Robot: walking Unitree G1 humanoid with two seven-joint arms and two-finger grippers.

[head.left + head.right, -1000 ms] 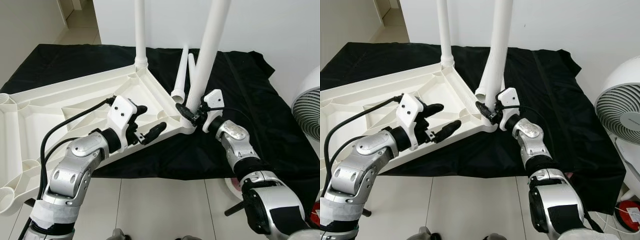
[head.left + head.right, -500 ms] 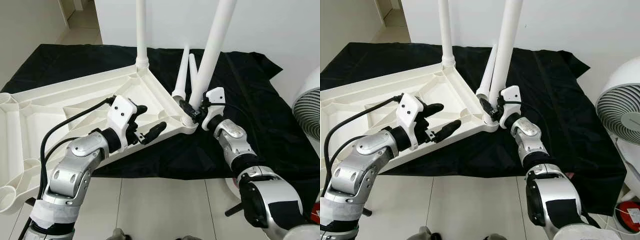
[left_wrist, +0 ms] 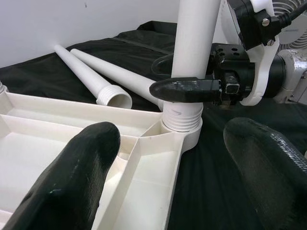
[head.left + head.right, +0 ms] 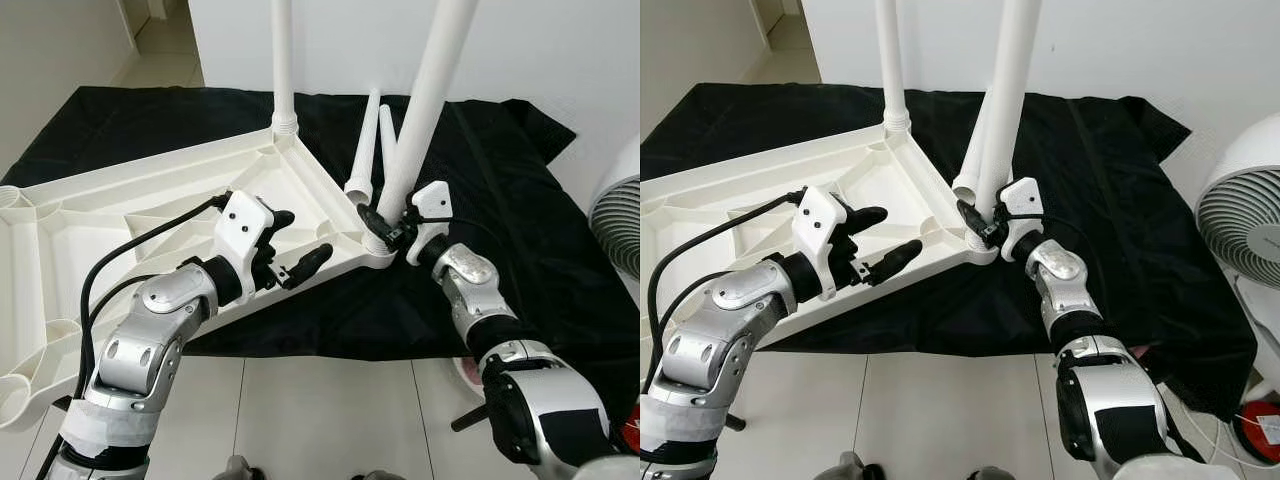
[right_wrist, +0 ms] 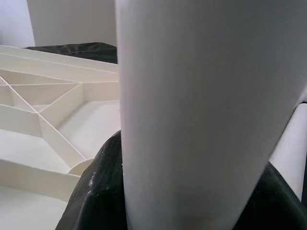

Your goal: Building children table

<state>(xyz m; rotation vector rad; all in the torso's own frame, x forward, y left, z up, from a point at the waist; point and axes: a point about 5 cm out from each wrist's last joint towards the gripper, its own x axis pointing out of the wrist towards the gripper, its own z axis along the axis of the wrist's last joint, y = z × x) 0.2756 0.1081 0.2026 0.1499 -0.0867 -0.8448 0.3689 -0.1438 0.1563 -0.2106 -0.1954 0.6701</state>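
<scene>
The white table top [image 4: 120,215] lies upside down on a black cloth [image 4: 530,210]. One white leg [image 4: 283,60] stands upright in its far corner. A second leg [image 4: 425,100] stands tilted in the near corner socket [image 3: 182,117], and my right gripper [image 4: 386,228] is shut on its base; the leg [image 5: 201,110] sits close between its fingers. My left gripper [image 4: 297,243] hovers open over the top's near edge, just left of that corner, with its fingers [image 3: 67,182] apart and holding nothing. Two loose legs [image 4: 368,150] lie on the cloth behind.
A white fan [image 4: 1245,210] stands on the floor at the right, close to the cloth's edge. A white wall [image 4: 560,50] runs behind the cloth. Pale floor tiles [image 4: 330,410] lie in front, and a doorway opens at the far left.
The right gripper shifted slightly up and back down on the leg, and the leg leans a little more to the right. The left arm has not moved.
</scene>
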